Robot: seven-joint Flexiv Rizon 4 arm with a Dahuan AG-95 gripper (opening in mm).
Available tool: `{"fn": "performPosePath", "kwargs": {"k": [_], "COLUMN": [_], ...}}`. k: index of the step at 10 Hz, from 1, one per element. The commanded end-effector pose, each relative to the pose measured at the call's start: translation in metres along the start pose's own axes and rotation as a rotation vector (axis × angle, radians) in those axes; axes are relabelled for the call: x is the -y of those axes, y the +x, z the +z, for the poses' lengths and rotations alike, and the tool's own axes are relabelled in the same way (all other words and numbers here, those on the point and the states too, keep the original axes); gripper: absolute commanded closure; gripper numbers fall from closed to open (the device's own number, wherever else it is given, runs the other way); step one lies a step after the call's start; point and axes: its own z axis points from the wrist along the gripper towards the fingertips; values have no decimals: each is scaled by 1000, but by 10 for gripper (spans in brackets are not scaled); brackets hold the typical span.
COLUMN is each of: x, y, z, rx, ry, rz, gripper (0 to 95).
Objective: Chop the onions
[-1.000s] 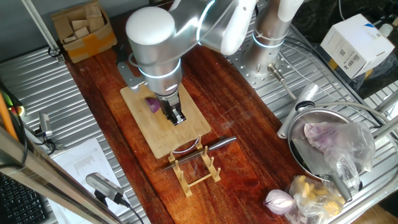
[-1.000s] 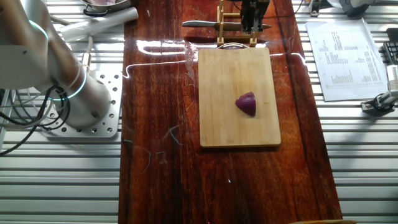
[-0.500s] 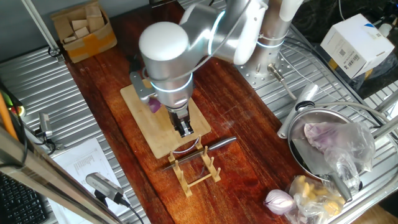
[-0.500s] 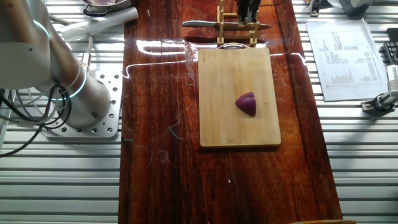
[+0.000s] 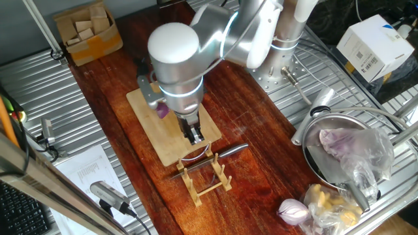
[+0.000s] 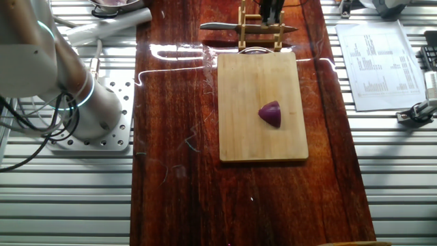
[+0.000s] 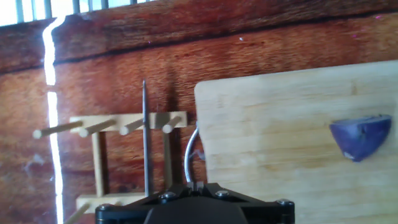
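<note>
The onion wedge [image 6: 270, 113] lies alone on the cutting board [image 6: 252, 82], toward one long edge. The gripper [image 5: 194, 135] hangs over the board's end beside the wooden rack [image 5: 204, 176] holding the knife [image 5: 215, 156]; its fingers are closed. A metal bowl [image 5: 312, 153] holds a plastic-wrapped pale purple lump [image 5: 349, 145]. A cardboard box [image 5: 86, 29] holds wooden blocks.

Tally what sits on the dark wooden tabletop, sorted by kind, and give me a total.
Cutting board: 1
Onion wedge: 1, lying on the board
Knife: 1, resting on the rack
Wooden rack: 1
Onion half: 1
Bag of yellow pieces: 1
Cardboard box: 1
Total: 7
</note>
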Motion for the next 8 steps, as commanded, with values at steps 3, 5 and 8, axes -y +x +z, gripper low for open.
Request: {"fn": "performPosePath", "kwargs": {"k": [3, 5, 8], "x": [-29, -29, -33], "y": [9, 9, 10], "z": [8, 8, 12], "rx": [18, 5, 13], "ry": [7, 6, 6], "rz": [78, 77, 77], "gripper": [950, 950, 760]}}
